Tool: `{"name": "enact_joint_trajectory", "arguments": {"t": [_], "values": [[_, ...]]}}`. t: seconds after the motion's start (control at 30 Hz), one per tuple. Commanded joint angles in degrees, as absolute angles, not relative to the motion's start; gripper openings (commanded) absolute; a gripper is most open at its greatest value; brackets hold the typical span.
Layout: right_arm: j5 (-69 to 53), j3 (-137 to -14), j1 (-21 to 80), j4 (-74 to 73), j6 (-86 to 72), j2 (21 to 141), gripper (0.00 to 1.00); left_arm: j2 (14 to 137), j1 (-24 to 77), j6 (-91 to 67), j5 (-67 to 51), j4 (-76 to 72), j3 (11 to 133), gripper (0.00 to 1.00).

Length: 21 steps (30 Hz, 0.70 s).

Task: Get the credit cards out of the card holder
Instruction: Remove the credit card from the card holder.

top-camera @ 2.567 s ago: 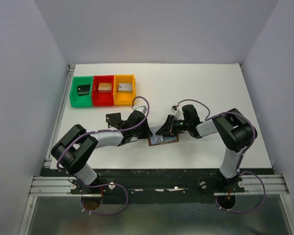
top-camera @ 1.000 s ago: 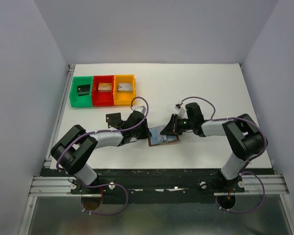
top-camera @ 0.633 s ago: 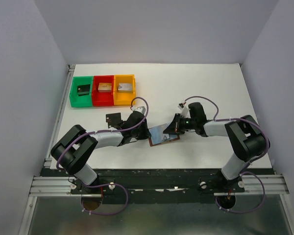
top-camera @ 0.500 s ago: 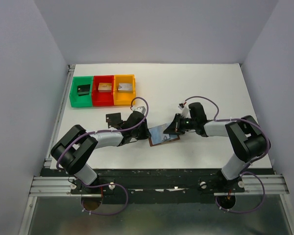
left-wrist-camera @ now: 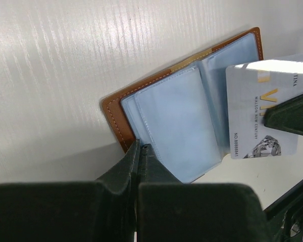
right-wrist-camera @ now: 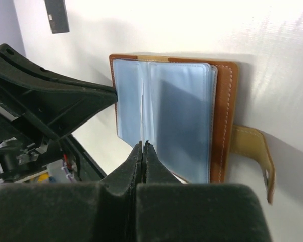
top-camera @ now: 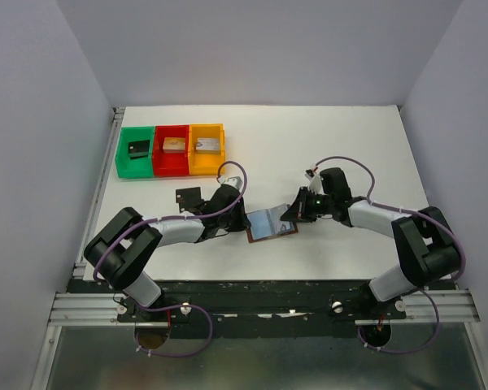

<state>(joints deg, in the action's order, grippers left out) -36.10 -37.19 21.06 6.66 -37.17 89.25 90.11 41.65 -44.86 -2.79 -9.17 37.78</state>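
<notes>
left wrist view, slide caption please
Left gripper clamps the open card holder; right gripper grips a grey card.

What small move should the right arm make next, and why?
Probably draw the right gripper away from the brown leather card holder: the grey plastic card it grips overlaps the pale blue sleeve, and the shut left gripper pins the holder's edge.

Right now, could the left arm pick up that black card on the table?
Probably not yet: the black card lies clear beside it, but the left claw is shut on the card holder.
</notes>
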Motion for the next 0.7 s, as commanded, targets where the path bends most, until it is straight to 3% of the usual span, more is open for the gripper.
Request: {"name": "enact_joint_trajectory", "arguments": {"t": [0.0, 0.1, 0.17, 0.27, 0.3, 0.33, 0.5, 0.67], "values": [[-28.8, -39.5, 20.7, -3.7, -33.1, 83.9, 0.00, 88.4, 41.8, -42.9, -0.4, -6.0, 37.0, 0.00], [-25.9, -41.0, 20.7, -8.3, -30.6, 78.9, 0.00, 85.5, 41.8, -41.5, -1.0, -6.0, 37.9, 0.02], [-25.1, -42.9, 20.7, -12.4, -28.5, 76.0, 0.00, 83.7, 41.9, -40.2, -2.5, -6.1, 39.5, 0.19], [-23.9, -45.3, 21.1, -17.3, -25.0, 72.6, 0.00, 80.8, 42.2, -39.8, -4.3, -6.3, 41.8, 0.53], [-23.5, -45.8, 21.4, -19.0, -24.1, 71.6, 0.00, 79.8, 42.4, -40.1, -4.4, -6.5, 42.3, 0.86], [-23.1, -46.1, 21.5, -20.1, -23.3, 70.7, 0.00, 78.9, 42.3, -40.4, -4.6, -6.6, 42.5, 0.99], [-21.3, -46.2, 23.5, -22.9, -19.9, 63.6, 0.00, 72.3, 42.2, -38.3, -6.1, -6.2, 43.4, 0.99], [-34.0, -51.7, 27.1, -30.2, -11.0, 61.8, 0.00, 63.1, 39.6, -33.8, -15.5, -9.6, 41.5, 0.99]]}}
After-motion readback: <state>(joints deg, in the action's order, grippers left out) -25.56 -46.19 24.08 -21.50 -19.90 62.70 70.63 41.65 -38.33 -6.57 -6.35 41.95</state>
